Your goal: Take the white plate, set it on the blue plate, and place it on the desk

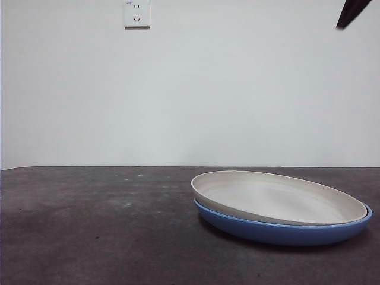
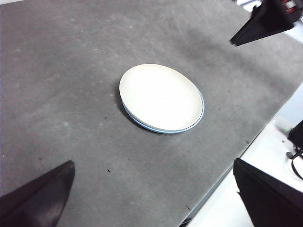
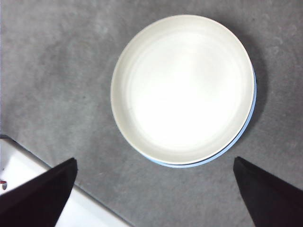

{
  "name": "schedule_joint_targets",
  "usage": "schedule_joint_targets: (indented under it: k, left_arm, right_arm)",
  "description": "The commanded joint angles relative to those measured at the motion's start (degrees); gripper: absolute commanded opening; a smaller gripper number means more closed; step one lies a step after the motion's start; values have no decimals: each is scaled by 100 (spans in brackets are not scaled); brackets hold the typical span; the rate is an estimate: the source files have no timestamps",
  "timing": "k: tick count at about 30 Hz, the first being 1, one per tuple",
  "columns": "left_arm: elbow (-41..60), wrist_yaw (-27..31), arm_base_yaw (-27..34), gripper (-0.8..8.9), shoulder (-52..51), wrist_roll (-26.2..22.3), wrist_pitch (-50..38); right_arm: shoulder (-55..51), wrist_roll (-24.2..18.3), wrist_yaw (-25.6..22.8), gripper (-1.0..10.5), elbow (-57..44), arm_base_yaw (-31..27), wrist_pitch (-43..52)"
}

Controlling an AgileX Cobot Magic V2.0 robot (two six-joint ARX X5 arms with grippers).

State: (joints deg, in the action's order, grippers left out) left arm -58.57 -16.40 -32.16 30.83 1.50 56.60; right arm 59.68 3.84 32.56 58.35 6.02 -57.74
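The white plate (image 1: 279, 196) lies on the blue plate (image 1: 279, 233), shifted a little to one side and slightly tilted, on the desk (image 1: 89, 225) at the right. In the left wrist view the white plate (image 2: 161, 97) covers the blue plate (image 2: 163, 132) except for a thin rim. My left gripper (image 2: 154, 163) is open and empty, high above the desk and well away from the stack. My right gripper (image 3: 155, 160) is open and empty, high over the white plate (image 3: 182, 87), where the blue plate (image 3: 199, 165) shows as a crescent. The right gripper also shows in the left wrist view (image 2: 265, 21).
A black gripper tip (image 1: 353, 13) shows at the top right corner of the front view. A wall socket (image 1: 136, 13) sits on the white wall behind. The desk's edge borders a white surface (image 2: 265, 151) with cables (image 2: 296, 161); the white surface also shows in the right wrist view (image 3: 19, 165).
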Motion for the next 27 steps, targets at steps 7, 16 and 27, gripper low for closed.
schedule_joint_targets:
  k: [7,16,27]
  left_arm:
    - [4,-15,-33,657,-380,468,-35]
    - [4,-15,-33,657,-472,719,122]
    - [2,-15,-33,657,-472,717,118]
  right_arm:
    - [1093,-221,-4,598,81,17,546]
    - [2273,-330,-267,598,79,7,1204]
    - [3084,-326,-280,598,79,-33,1873]
